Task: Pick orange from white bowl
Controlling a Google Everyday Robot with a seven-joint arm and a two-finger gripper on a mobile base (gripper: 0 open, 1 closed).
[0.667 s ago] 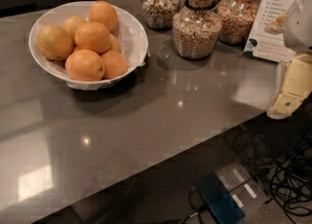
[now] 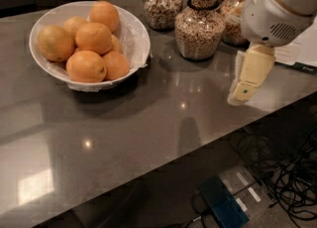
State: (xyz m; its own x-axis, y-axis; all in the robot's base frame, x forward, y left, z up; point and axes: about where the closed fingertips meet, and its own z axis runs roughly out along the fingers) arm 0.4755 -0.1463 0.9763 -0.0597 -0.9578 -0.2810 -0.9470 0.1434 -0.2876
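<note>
The white bowl (image 2: 133,29) stands at the back left of the grey counter, with a crinkled white liner and several oranges piled in it. The orange (image 2: 86,66), large and deep orange, lies at the front of the pile. A paler yellowish fruit (image 2: 55,42) lies at the left, and other oranges are behind. My gripper (image 2: 245,81), cream-coloured under a white arm housing (image 2: 277,9), hangs over the right part of the counter, far to the right of the bowl and empty.
Three glass jars of grains (image 2: 199,21) stand at the back, between the bowl and the arm. A printed sheet (image 2: 302,53) lies at the far right. The counter's front edge runs diagonally; below it are cables (image 2: 282,172) and a blue box (image 2: 223,204) on the floor.
The arm has moved left and further into view, and the gripper now hangs over the counter near the jars. The bowl and the fruit have not moved.
</note>
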